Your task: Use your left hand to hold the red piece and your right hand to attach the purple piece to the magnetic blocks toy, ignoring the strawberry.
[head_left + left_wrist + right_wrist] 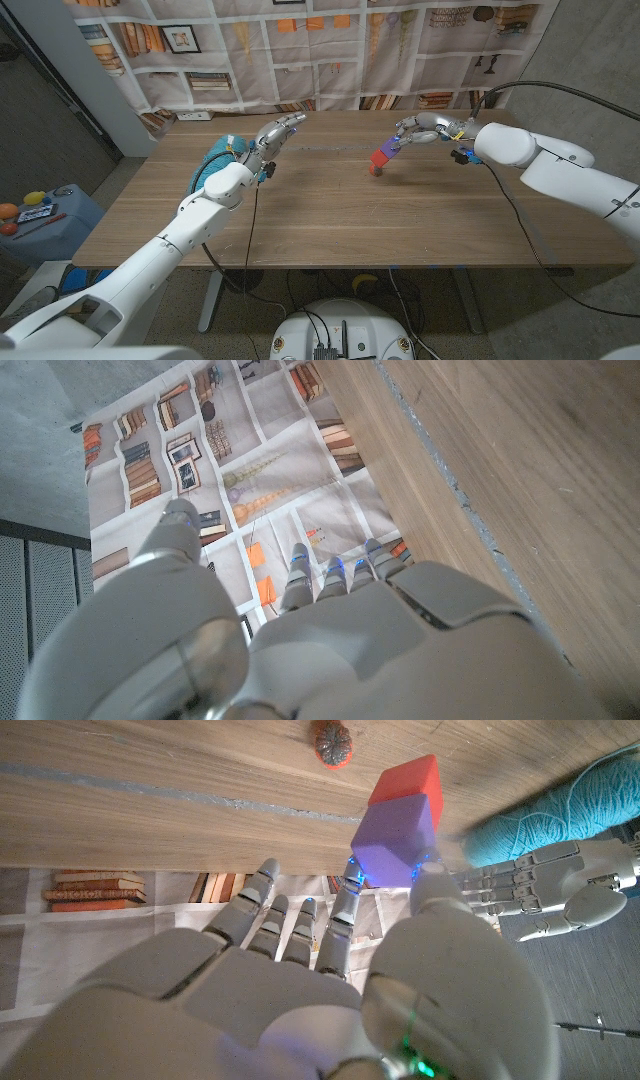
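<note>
above the table, right hand (428,130) pinching purple piece (392,146) joined to red piece (380,158)

Table (330,220) matt wood; purple piece (392,842), red piece (408,784) smooth plastic.

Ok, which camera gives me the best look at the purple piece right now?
The right wrist view: the purple piece shows large and sharp, pinched by the right robot hand and joined to the red piece. The head view shows it small. The left wrist view gives no look at it.
</note>
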